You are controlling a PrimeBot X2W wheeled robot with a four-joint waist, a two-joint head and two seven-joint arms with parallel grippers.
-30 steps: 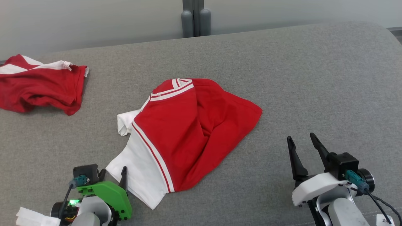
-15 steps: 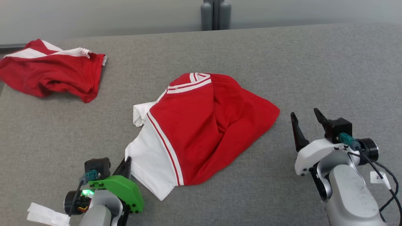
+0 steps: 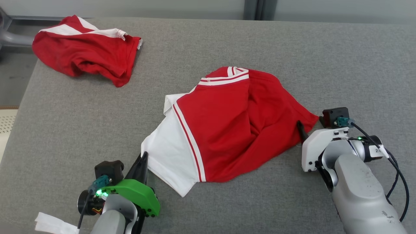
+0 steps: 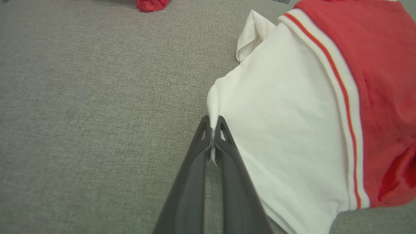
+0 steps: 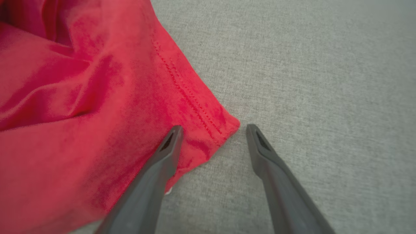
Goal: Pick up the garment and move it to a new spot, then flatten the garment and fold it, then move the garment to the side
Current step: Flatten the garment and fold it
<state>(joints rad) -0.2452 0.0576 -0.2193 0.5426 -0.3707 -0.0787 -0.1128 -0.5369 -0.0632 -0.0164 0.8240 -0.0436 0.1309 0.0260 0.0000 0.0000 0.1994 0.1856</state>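
Left pincer (image 4: 213, 119) has clamped garment (image 3: 227, 123) corner; right pincer (image 5: 213, 127) half-hidden from head.

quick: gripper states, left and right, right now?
Left gripper: closed, pinching the white edge of the garment.
Right gripper: open, jaws either side of the garment's red corner, nothing held.

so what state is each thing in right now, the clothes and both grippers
red and white garment in the middle, bunched and unfolded, lying on the grey fabric surface
left gripper, shut on that garment's white corner
right gripper, open, one finger over the red corner, one over bare surface, not gripping
second red and white garment at the far left, crumpled, nothing touching it
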